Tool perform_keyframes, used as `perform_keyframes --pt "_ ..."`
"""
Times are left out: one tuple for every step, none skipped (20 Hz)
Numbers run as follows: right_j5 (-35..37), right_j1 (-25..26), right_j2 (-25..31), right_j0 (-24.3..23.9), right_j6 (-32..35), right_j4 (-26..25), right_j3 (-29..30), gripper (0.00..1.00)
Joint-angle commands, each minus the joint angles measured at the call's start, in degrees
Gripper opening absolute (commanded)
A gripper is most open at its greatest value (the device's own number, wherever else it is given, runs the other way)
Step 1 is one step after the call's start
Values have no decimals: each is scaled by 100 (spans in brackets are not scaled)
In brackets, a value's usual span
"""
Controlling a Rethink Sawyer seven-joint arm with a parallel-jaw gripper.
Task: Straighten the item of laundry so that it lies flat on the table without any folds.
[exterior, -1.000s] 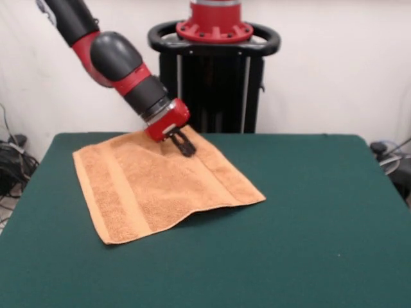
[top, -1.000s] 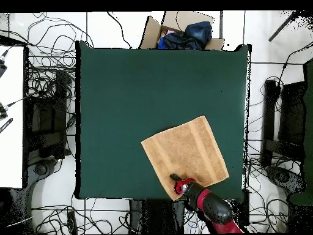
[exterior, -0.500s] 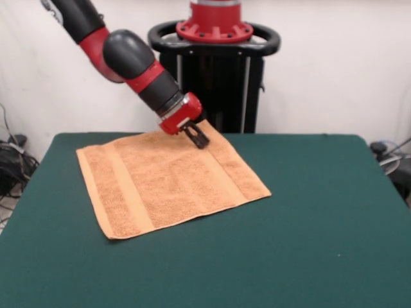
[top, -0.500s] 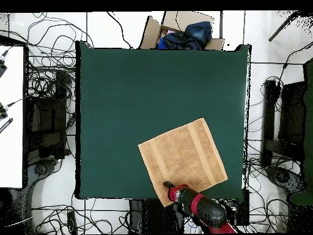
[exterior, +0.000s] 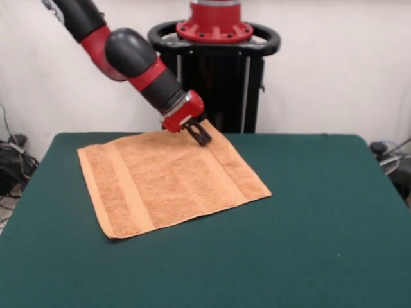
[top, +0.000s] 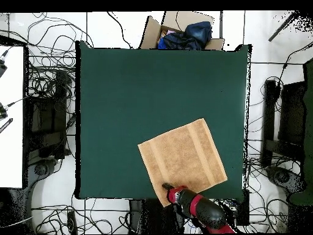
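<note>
The roughly square orange-tan terry-cloth towel (exterior: pixel 170 181) lies spread on the large dark green felt-topped table (exterior: pixel 308 244), on the side nearest the robot's black and red pedestal (exterior: pixel 215 70). In the front view it sits left of the table's middle, turned at an angle to the table's edges, with its far corner close to the table's far edge. Two flat woven bands run across it near opposite sides, and both read as straight strips, which suggests the cloth is pulled out to its full shape. No fold or raised ridge shows in either view, so the task looks close to done, or done

The black-fingered gripper (exterior: pixel 200 136) on the red and black arm (exterior: pixel 128 54) is at the towel's far corner, angled down and outward from the cloth. That corner is probably the point from which the towel gets drawn taut toward the robot. Whether the gripper is pinching the corner or is loose of it cannot be told from these pictures. In the overhead view the gripper (top: pixel 166 185) sits at the towel's (top: pixel 182 160) corner nearest the table's (top: pixel 122 92) bottom edge
</note>
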Motion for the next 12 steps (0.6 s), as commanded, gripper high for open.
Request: perform_keyframes --pt "-403 -305 -35 347 1238 -132 -216 0" --pt "-432 -384 16 359 1271 -117 -163 0" --pt "-555 -545 83 388 1347 -111 -63 0" --pt "-678 -705 150 418 1424 -105 37 0" --pt "-739 -1071 188 568 1566 -19 216 0" --pt "-745 -1275 228 615 1635 45 332 0" --pt "-780 -1620 302 733 1750 155 498 0" --pt "-775 -1805 314 800 1801 228 583 0" --pt "-788 -2093 363 906 1894 343 701 0" --pt "-783 -2249 388 954 1926 408 767 0" --pt "-772 -2404 398 1015 1952 469 815 0" --pt "-760 -2558 408 1077 1978 529 863 0"
